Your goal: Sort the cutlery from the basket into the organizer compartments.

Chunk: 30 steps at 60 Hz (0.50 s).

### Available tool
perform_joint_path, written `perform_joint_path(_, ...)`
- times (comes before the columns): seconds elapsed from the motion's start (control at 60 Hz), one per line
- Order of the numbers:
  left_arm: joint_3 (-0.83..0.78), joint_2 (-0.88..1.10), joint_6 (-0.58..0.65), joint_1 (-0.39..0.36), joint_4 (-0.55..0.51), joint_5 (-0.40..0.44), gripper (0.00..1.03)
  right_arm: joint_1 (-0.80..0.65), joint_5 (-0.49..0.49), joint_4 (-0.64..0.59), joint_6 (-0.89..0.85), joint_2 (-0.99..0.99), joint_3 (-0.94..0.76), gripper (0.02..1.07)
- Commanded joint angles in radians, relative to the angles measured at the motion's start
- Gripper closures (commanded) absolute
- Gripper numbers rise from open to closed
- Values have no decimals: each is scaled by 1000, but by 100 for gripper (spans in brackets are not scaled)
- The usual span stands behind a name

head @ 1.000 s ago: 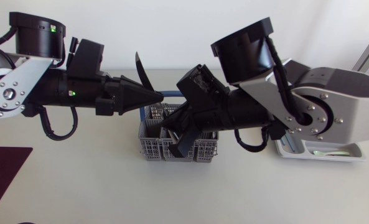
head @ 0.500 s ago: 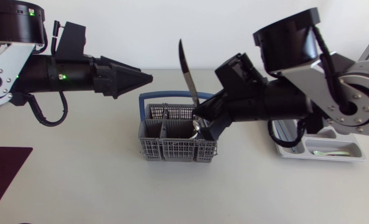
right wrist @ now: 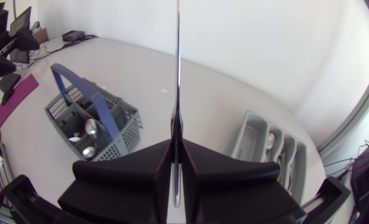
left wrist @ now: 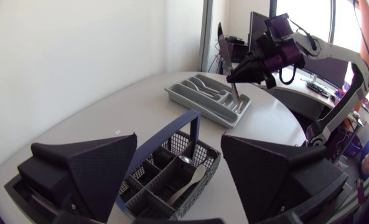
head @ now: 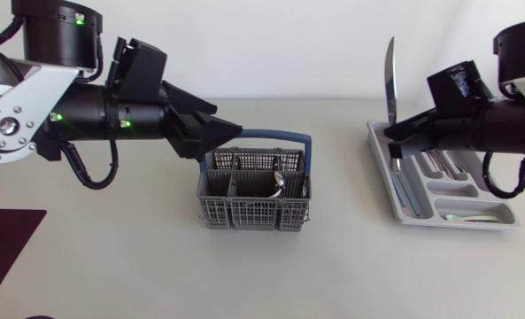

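Note:
A grey cutlery basket (head: 244,211) with a blue handle (head: 266,137) stands mid-table and holds a spoon (head: 278,184) and other cutlery. My left gripper (head: 218,142) hovers open just above the basket's left rim; in the left wrist view the basket (left wrist: 165,180) lies between and below its spread fingers (left wrist: 103,168). My right gripper (head: 395,133) is shut on a knife (head: 389,75), blade upright, over the far-left end of the grey organizer (head: 501,221). The right wrist view shows the knife (right wrist: 177,62) clamped between the right gripper's (right wrist: 177,155) fingers.
The organizer (right wrist: 271,149) has several long compartments with cutlery lying in them, and a light spoon in its short end compartment. A dark purple mat (head: 5,239) lies at the table's front left corner. Bare table surrounds the basket (right wrist: 91,124).
My left gripper let go of the knife and opened. My right arm carried the knife from over the basket rightward to the organizer.

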Motion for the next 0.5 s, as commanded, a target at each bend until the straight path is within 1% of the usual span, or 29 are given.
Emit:
perform_joint_path(0.0, -20, 6, 68, -60, -18, -52, 10, -85, -16, 0, -46, 16, -16, 101)
perform_joint_path(0.05, -20, 17, 96, -95, -22, -93, 12, -128, -30, 2, -60, 30, -10, 101)
perform_joint_path(0.067, -20, 19, 99, -96, -24, -97, 12, -148, -33, 2, -66, 37, -7, 101)
perform_joint_path(0.1, -16, 40, 122, -126, -35, -132, 12, -185, -42, 3, -77, 56, 1, 101)
perform_joint_path(0.2, 1, 85, 156, -173, -52, -202, 12, -284, -67, 16, -108, 117, 28, 101)
perform_joint_path(0.367, 33, 143, 183, -222, -70, -279, 12, -430, -70, 39, -158, 247, 99, 101)
perform_joint_path(0.483, 46, 166, 200, -230, -70, -316, 12, -501, -64, 74, -167, 338, 153, 101)
